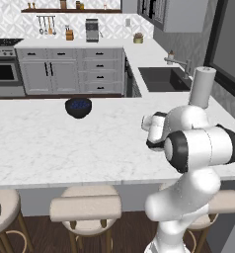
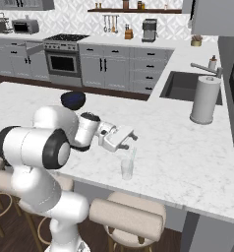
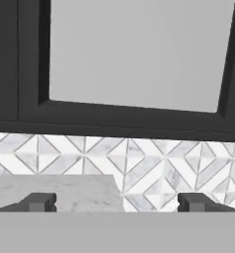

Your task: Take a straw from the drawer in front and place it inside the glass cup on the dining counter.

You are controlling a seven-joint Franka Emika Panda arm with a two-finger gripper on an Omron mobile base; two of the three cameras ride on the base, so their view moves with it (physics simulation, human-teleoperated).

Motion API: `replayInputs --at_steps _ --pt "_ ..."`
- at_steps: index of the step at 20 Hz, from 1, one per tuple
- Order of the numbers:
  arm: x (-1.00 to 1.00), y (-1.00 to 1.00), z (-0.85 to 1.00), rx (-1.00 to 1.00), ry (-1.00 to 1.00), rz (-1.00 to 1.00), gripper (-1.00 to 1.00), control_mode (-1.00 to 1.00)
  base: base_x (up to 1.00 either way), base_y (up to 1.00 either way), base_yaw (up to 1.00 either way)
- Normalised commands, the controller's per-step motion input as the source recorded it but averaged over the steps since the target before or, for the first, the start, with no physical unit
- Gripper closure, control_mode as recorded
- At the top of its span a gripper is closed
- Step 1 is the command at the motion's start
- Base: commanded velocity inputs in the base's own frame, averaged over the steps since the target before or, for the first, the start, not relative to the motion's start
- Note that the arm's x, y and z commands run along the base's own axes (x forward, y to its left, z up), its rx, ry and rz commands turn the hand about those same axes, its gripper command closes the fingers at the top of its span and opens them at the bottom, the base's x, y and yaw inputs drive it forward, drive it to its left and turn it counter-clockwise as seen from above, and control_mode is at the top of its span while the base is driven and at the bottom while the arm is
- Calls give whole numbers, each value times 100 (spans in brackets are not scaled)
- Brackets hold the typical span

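Straw (image 2: 132,156) is already standing in the glass cup (image 2: 127,169) near the desk (image 2: 188,147) front edge. Tool (image 2: 130,138) is hovering at cup's 12 o'clock, fingers spread, holding nothing. Task looking essentially done.

The dining counter (image 2: 197,162) is smooth, grey-veined white marble; the glass cup (image 2: 127,169) is clear glass (nearly see-through); the stools (image 1: 86,208) look matt, cushioned beige.
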Motion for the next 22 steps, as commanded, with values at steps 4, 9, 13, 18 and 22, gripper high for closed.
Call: replayInputs --at_steps 4,9,13,18,22 --pt "-76 48 100 1 -20 0 -100 -100 0 0 0" --pt "-71 35 100 9 -12 0 -100 -100 0 0 0" --pt "-39 17 100 26 0 0 -100 -100 0 0 0" --pt "-26 4 100 37 5 0 -100 -100 0 0 0" --pt "-26 0 99 44 14 0 -100 -100 0 0 0"
